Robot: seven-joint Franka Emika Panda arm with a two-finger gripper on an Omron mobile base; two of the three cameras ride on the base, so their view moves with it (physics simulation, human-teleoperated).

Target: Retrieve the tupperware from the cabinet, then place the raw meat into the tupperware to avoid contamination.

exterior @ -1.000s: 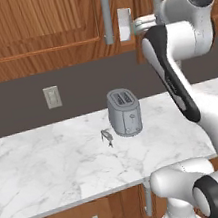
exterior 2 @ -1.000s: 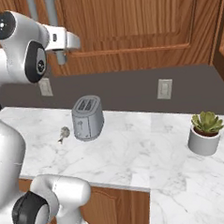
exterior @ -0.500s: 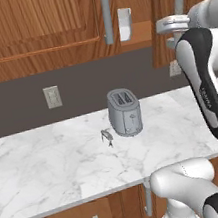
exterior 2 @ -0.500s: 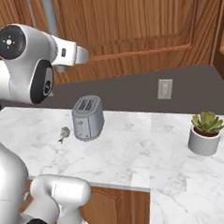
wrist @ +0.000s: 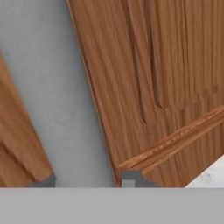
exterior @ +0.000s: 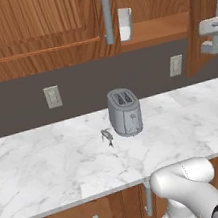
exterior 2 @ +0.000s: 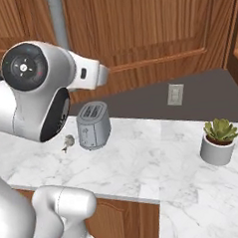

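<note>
Cabinet point(wrist: 175, 87) handle point(wrist: 65, 109) between pincer point(wrist: 87, 180) fingertips, clamped.

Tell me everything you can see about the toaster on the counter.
The toaster is a silver, metallic-looking two-slot box with rounded corners, two dark slots in its top and small controls on one end face. It stands upright on the white marble counter, toward the back near the dark wall. The small raw meat lies on the counter just beside it, close but apparently apart. Nothing else touches it; the potted plant sits far off.
</note>
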